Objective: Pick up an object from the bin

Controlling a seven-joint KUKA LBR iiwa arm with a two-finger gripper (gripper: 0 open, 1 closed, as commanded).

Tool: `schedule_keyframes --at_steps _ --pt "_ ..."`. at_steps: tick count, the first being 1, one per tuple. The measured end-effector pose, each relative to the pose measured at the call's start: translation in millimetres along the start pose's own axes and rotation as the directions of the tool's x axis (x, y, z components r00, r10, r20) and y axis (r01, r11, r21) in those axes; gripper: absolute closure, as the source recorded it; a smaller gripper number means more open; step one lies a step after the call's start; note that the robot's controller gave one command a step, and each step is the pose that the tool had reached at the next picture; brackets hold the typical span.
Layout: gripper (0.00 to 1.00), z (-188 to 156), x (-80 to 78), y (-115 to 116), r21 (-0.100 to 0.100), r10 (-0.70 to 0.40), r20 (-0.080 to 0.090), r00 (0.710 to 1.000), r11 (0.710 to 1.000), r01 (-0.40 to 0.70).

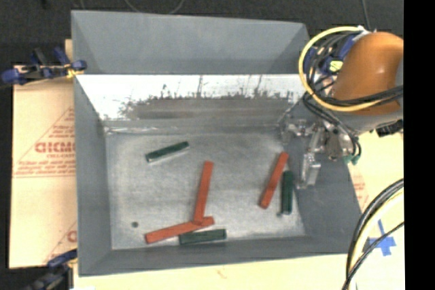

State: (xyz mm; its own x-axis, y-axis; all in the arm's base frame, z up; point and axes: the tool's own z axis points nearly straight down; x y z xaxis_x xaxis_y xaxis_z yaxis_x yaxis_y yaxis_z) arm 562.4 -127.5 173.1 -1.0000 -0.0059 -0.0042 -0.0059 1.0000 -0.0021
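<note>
My gripper (303, 150) hangs at the bin's right side, close to the right wall, open with nothing between its fingers. Just left of and below it lie a red stick (273, 180) and a dark green stick (286, 193), side by side and nearly upright in the view. The lower fingertip (311, 172) stands just right of the green stick's upper end. I cannot tell whether it touches it.
Further left on the bin floor lie a green stick (166, 151), a long red stick (202, 192), another red stick (178, 230) and a green stick (202, 237) near the front wall. The arm's orange cover and cables sit over the right rim.
</note>
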Motion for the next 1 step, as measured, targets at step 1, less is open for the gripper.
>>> schedule_keyframes --at_steps 1 --pt "0.0 104.7 34.7 -20.5 -0.001 -0.086 0.0 0.996 0.996 0.086"
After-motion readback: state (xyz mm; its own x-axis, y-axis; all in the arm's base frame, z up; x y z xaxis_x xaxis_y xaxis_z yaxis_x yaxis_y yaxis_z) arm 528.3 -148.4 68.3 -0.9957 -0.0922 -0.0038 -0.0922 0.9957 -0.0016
